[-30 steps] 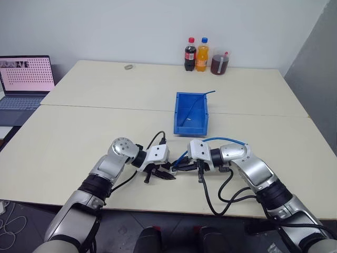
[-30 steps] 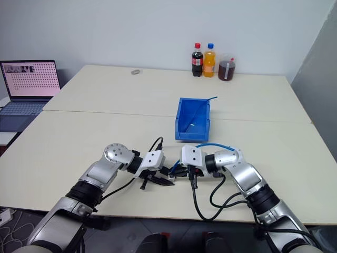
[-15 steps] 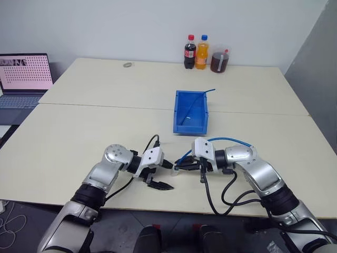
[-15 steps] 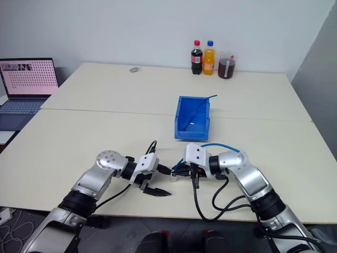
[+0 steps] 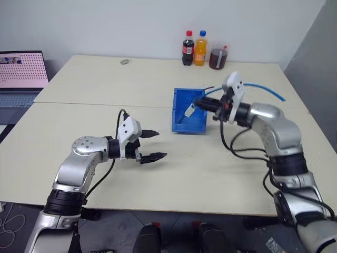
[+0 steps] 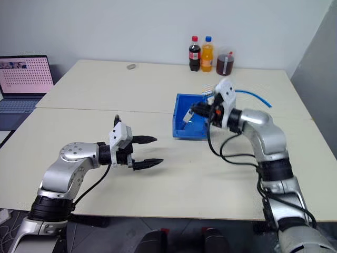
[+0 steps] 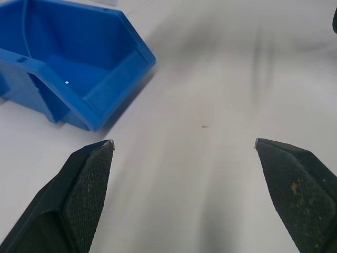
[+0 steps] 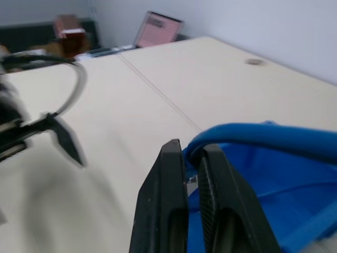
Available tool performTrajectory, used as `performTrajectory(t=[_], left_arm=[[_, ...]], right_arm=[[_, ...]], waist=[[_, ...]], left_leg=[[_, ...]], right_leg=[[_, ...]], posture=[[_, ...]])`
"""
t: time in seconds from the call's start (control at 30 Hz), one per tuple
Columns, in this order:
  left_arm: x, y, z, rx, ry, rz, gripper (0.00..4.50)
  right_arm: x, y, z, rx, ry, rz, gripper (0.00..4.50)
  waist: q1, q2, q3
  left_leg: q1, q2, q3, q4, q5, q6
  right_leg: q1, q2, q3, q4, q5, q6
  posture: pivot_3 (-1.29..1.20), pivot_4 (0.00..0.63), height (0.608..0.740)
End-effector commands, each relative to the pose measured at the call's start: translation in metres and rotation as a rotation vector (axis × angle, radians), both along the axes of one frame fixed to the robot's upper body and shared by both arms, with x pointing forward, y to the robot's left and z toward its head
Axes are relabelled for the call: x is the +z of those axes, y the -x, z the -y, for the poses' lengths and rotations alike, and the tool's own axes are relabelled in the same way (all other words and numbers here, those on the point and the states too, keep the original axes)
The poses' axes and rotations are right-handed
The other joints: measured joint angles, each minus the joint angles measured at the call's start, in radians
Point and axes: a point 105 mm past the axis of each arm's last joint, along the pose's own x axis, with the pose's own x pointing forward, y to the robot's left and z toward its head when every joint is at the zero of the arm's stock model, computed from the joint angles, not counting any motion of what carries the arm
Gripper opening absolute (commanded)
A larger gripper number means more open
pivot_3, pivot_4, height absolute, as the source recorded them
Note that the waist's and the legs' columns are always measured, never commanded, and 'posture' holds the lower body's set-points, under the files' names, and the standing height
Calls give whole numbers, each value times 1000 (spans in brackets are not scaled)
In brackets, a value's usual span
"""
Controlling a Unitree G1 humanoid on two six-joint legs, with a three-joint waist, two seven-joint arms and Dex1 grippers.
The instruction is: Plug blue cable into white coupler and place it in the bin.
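While the right gripper (image 5: 206, 105) pinches the cable (image 5: 266, 89) with the coupler (image 5: 190, 109) hanging over the bin (image 5: 181, 124), the left gripper (image 5: 153, 145) waits above the table (image 5: 79, 126), fingers wide apart, holding nothing.

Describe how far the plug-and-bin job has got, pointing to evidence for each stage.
Done, apparently: the white coupler hangs from the blue cable, so the plug looks seated, though the joint is too small to confirm. In hand: the right hand is shut on the cable, holding the coupler end over the bin; the left hand is open and empty. Left: release the cable into the bin.
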Motion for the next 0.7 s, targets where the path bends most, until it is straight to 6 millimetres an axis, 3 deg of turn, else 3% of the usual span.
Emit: performTrajectory(t=[0.03, 0.2, 0.43, 0.57, 0.7], left_arm=[[16, -5, 3, -21, 10, 64, 4500], [14, -8, -4, -18, -4, 61, 4500], [15, -16, -20, 41, -7, 62, 4500], [20, -26, -34, 137, 5, 93, 4500], [29, -29, -45, 234, 19, 126, 4500]], right_arm=[[1, -40, 12, -154, 58, -52, 350], [-4, -45, 32, -119, 229, -110, 1525], [-6, -24, 71, -37, 372, -186, 3364], [-15, 10, 93, 7, 392, -199, 4371], [-17, 49, 97, 0, 310, -143, 4479]], waist=[[-6, -1, 4], [2, -2, 6], [10, -1, 6], [12, -1, 6], [15, -1, 6]], left_leg=[[0, 0, 1, 0, 0, 0], [-2, -2, 4, -2, 0, 0], [-14, -1, 9, -2, -1, -1], [-14, -1, 9, -1, -1, -1], [-16, -1, 6, 1, -1, -1]], right_leg=[[-1, 0, 1, 0, 2, -2], [-2, -3, 1, -2, 2, -4], [-16, -5, 2, 0, 2, -5], [-16, -5, 1, 1, 2, -5], [-16, -5, 0, 1, 1, -5]], posture=[[0, 150, 740], [0, 150, 740], [0, 150, 740], [0, 150, 740], [0, 150, 740]])
